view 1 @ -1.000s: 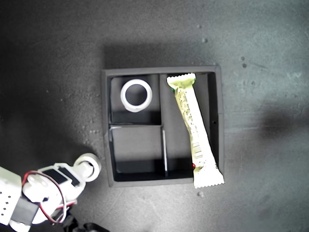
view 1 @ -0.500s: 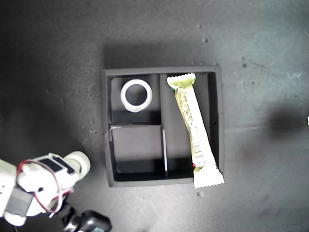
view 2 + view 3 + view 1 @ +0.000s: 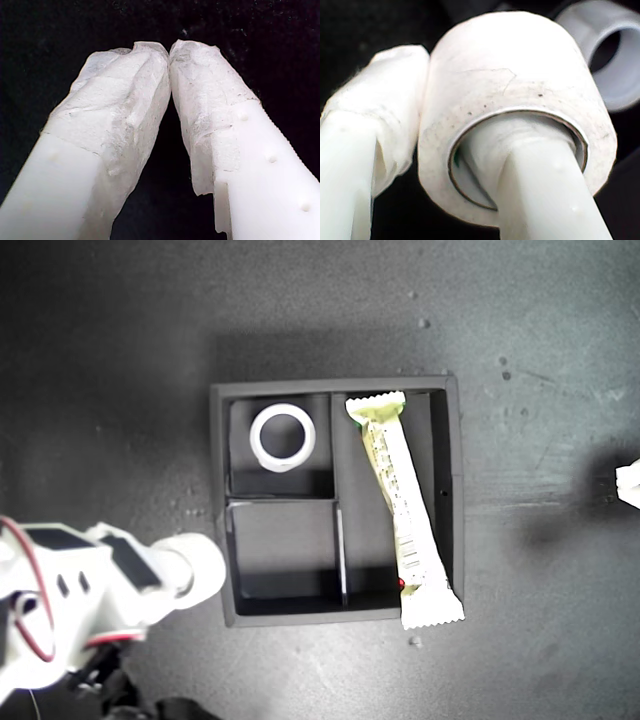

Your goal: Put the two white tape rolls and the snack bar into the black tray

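- Here, my second claw grips the smaller tape roll, one finger through its hole and the other pressed on its outer wall.
- In the exterior view, that roll hangs just outside the black tray's left rim.
- Inside, the other tape roll lies in a small compartment; the snack bar slants along the long one, one crimped end over the rim.
- My first claw is closed and empty, tips touching, above the dark tabletop.

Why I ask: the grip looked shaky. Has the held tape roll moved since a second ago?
Yes. The tape roll on my second gripper has risen, looming larger beside the fixed black tray.
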Robot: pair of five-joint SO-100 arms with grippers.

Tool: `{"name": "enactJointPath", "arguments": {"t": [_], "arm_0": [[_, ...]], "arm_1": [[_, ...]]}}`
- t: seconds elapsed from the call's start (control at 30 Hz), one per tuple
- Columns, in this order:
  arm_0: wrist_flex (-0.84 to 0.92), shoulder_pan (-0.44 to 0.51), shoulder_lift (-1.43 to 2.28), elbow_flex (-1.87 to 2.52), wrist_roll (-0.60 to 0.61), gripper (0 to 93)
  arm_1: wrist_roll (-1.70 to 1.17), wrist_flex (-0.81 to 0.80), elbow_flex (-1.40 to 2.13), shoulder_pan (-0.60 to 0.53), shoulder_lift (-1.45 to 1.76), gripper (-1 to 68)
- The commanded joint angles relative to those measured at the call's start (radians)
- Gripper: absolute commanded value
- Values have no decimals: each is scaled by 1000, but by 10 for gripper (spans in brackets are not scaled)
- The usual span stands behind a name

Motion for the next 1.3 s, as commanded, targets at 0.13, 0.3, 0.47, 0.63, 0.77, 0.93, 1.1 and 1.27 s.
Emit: {"name": "enactJointPath", "arguments": {"t": [0.13, 0.3, 0.47, 0.63, 0.77, 0.93, 1.1, 1.27], "arm_0": [[207, 12, -466, -615, 12, 0], [388, 32, -799, -1115, -6, 0], [388, 29, -793, -1052, -41, 0], [390, 29, -762, -963, -72, 2], [390, 28, -744, -914, -84, 76], [390, 23, -729, -888, -75, 119], [390, 21, -698, -854, -63, 152], [390, 17, -609, -778, -55, 156]], "arm_1": [[-5, -5, 67, 5, 8, -6], [-17, 6, 67, 14, 8, -6], [-18, 8, 67, 11, 8, -6], [-20, 8, 67, 9, 8, -5], [-25, 6, 67, 9, 8, -5], [-25, 6, 67, 9, 8, -5], [-28, 6, 67, 9, 8, -5], [-31, 11, 66, 25, 8, -4]]}}
